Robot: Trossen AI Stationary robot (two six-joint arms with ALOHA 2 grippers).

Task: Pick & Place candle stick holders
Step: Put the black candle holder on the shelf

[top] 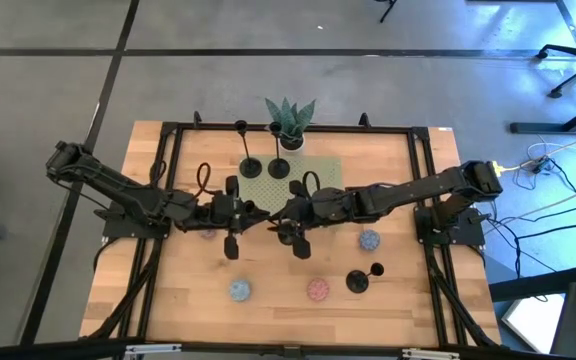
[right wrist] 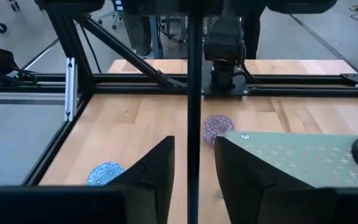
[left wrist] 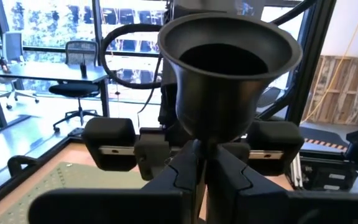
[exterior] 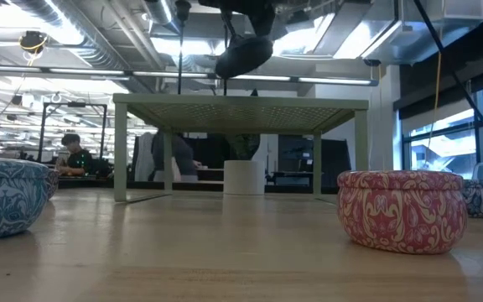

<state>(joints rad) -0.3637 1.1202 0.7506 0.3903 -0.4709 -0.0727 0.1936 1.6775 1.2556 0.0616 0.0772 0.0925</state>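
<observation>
One black candle stick holder is held up in the air at the table's middle. Its cup (left wrist: 229, 68) fills the left wrist view, its thin stem (right wrist: 194, 93) crosses the right wrist view, and its round base (exterior: 243, 54) shows from below in the low view. My left gripper (top: 258, 213) is shut on the stem. My right gripper (top: 280, 215) faces it, open, with one finger on each side of the stem (right wrist: 194, 163) and a gap to each. Two holders (top: 251, 165) (top: 278, 165) stand by their bases on the green stand (top: 313, 178). Another (top: 358, 281) stands on the table at the near right. My left gripper pinches the holder's stem (left wrist: 201, 155) between its two fingers, just below the cup. The fingers come level from the table's left and lie across the stem. The holder stands about upright, cup up, lifted clear of the table.
A potted plant (top: 290, 120) stands behind the stand. Round tins lie on the table: blue (top: 240, 290), pink (top: 317, 290), blue-grey (top: 369, 240) and purple (right wrist: 218, 127). A black frame (top: 423, 180) borders the table. People sit in the room beyond (exterior: 74, 151).
</observation>
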